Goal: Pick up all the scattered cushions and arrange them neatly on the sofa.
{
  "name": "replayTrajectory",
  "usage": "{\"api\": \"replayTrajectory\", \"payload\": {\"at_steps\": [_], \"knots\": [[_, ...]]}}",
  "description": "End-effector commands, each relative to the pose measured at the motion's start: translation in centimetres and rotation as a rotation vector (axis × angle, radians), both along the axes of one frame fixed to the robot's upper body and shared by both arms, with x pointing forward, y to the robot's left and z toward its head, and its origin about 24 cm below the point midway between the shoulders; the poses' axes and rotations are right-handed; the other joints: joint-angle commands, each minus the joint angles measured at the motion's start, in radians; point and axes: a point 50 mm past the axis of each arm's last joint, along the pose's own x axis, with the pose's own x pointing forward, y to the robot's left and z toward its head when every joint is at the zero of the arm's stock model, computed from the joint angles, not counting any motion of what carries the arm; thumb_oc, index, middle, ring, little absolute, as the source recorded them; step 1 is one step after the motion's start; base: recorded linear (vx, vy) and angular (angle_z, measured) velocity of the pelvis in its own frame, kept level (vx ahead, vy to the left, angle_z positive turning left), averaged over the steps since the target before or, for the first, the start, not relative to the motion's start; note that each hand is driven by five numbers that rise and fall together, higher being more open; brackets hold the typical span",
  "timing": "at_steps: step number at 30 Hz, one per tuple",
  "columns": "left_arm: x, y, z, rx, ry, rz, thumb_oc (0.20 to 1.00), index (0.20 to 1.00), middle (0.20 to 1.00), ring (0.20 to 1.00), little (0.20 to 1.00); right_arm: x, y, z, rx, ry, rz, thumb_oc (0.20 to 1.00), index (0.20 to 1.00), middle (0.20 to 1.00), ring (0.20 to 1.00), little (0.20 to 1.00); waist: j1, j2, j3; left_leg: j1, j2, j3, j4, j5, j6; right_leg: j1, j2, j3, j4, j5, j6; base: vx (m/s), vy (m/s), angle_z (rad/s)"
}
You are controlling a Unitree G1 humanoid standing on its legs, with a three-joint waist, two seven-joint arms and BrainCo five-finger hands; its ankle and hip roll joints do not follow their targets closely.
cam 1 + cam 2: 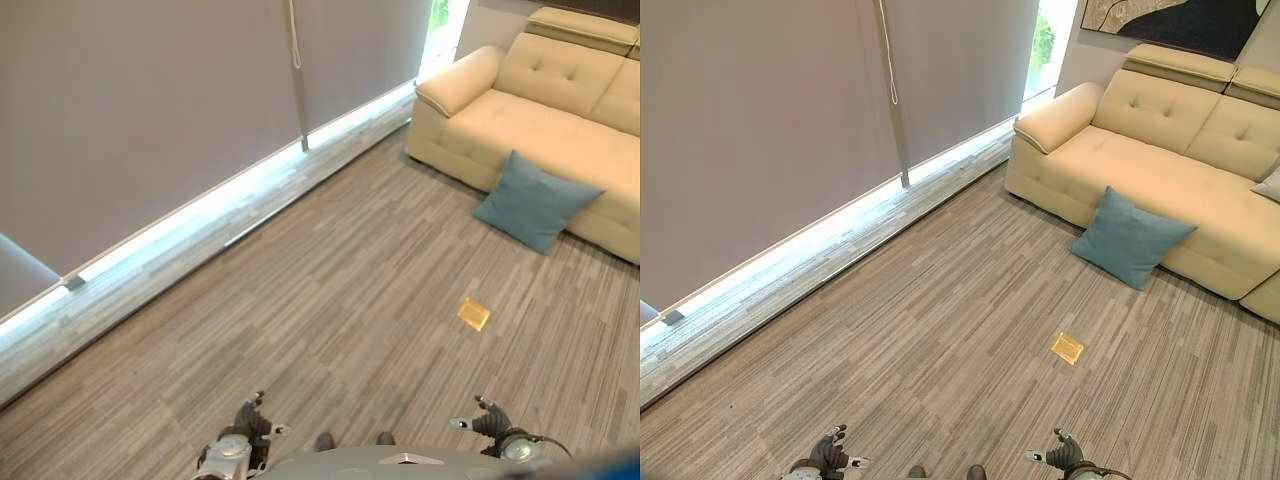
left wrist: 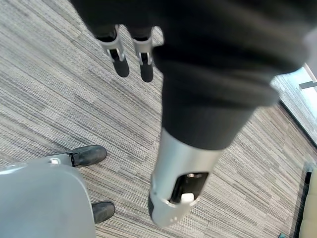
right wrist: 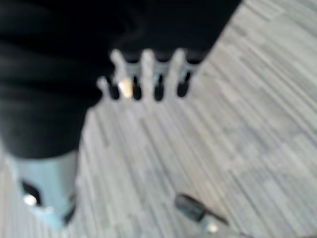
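- Blue cushion (image 1: 1129, 238) on the floor, leaning against the sofa (image 1: 1160, 180) front.
- Left hand (image 1: 252, 418) and right hand (image 1: 490, 420): fingers relaxed, empty, well short of the sofa.
- Step, judged: approach. Next: walk to the sofa, then grasp the cushion.

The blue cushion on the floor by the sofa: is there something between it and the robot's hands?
Nothing visible blocks the way. The blue cushion leans against the front of the sofa. Between it and the left hand and right hand lies bare floor, with only a flat yellow square set in it.
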Motion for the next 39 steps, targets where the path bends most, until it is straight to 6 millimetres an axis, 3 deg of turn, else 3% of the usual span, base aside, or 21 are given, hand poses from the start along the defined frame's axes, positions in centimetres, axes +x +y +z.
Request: {"api": "replayTrajectory", "payload": {"at_steps": [1,9,13,14,17,21,28,30,33,36,39], "knots": [[2.5,-0.2,0.6,0.028,-0.057,-0.040,1.000,1.000,1.000,1.000,1.000,0.9,0.4,0.1,-0.005,-0.015,0.043,1.000,1.000,1.000,1.000,1.000,-0.005,-0.043,-0.009,0.000,0.005,-0.013,0.008,-0.088,-0.035,0.026,-0.031,0.015,0.009,-0.104,0.067,0.00,0.000,0.00],[2.9,-0.6,0.7,0.035,-0.058,-0.100,1.000,1.000,1.000,1.000,1.000,0.4,0.2,-0.1,-0.016,0.015,0.051,1.000,1.000,1.000,1.000,1.000,-0.010,-0.044,0.006,0.007,0.016,-0.022,0.014,-0.083,-0.040,0.032,-0.021,0.024,0.009,-0.109,0.055,-0.01,-0.026,0.02],[2.8,-0.7,0.6,0.032,-0.050,-0.101,1.000,1.000,1.000,1.000,1.000,0.3,0.4,-0.2,-0.017,0.025,0.056,1.000,1.000,1.000,1.000,1.000,-0.008,-0.056,0.028,-0.023,0.011,-0.034,0.101,-0.115,-0.039,0.034,-0.023,0.044,0.009,-0.105,0.046,-0.05,-0.013,-0.01],[3.1,-1.1,0.6,0.023,-0.056,-0.097,1.000,1.000,1.000,1.000,1.000,0.3,0.1,-0.1,-0.031,0.030,0.050,1.000,1.000,1.000,1.000,1.000,0.006,-0.062,0.051,-0.063,-0.019,-0.108,0.174,-0.143,-0.039,0.019,-0.022,0.067,0.018,-0.100,0.040,-0.10,-0.003,-0.05],[3.2,-1.4,0.6,0.011,-0.059,-0.087,1.000,1.000,1.000,1.000,1.000,0.3,-0.2,-0.1,-0.039,0.032,0.042,1.000,1.000,1.000,1.000,1.000,0.013,-0.064,0.058,-0.084,-0.056,-0.192,0.213,-0.168,-0.039,0.006,-0.024,0.092,0.024,-0.093,0.039,-0.04,0.006,-0.06],[2.5,-1.6,0.3,0.012,-0.029,-0.119,1.000,1.000,1.000,1.000,1.000,-0.1,-0.3,-0.2,-0.041,0.061,0.037,1.000,1.000,1.000,1.000,1.000,0.003,-0.056,0.047,-0.051,-0.061,-0.164,0.174,-0.181,-0.010,-0.002,-0.036,0.130,0.030,-0.081,0.057,0.07,0.142,-0.44],[3.5,-1.4,0.7,0.031,-0.053,-0.159,1.000,1.000,1.000,1.000,1.000,1.7,0.2,0.1,-0.039,0.027,0.075,1.000,1.000,1.000,1.000,1.000,0.006,-0.046,0.056,-0.045,-0.065,-0.088,0.124,-0.180,0.034,-0.078,-0.040,0.207,0.056,-0.047,0.089,-0.03,0.102,-0.62],[4.2,-0.9,1.0,0.043,-0.076,-0.148,1.000,1.000,1.000,1.000,1.000,2.9,0.7,0.4,-0.036,-0.004,0.097,1.000,1.000,1.000,1.000,1.000,0.016,-0.045,0.072,-0.058,-0.057,-0.053,0.120,-0.176,0.040,-0.122,-0.041,0.192,0.089,-0.041,0.101,-0.13,0.028,-0.60],[5.0,-0.3,1.5,0.060,-0.104,-0.129,1.000,1.000,1.000,1.000,1.000,4.2,1.0,0.8,-0.037,-0.042,0.114,1.000,1.000,1.000,1.000,1.000,0.041,-0.042,0.075,-0.066,-0.032,0.000,0.093,-0.167,0.031,-0.127,-0.079,0.044,0.088,-0.053,0.108,-0.05,-0.047,-0.75],[4.8,0.0,1.4,0.066,-0.091,-0.127,1.000,1.000,1.000,1.000,1.000,4.3,1.2,0.9,-0.041,-0.049,0.137,1.000,1.000,1.000,1.000,1.000,0.045,-0.047,0.059,-0.038,-0.023,0.022,0.064,-0.163,0.021,-0.116,-0.085,-0.015,0.074,-0.059,0.097,0.09,-0.073,-0.90],[4.4,-0.1,1.2,0.073,-0.070,-0.149,1.000,1.000,1.000,1.000,1.000,4.1,0.9,0.9,-0.046,-0.045,0.138,1.000,1.000,1.000,1.000,1.000,0.035,-0.047,0.060,-0.015,-0.015,0.015,0.065,-0.169,0.012,-0.105,-0.079,-0.013,0.076,-0.066,0.084,0.11,-0.118,-0.03]]}}
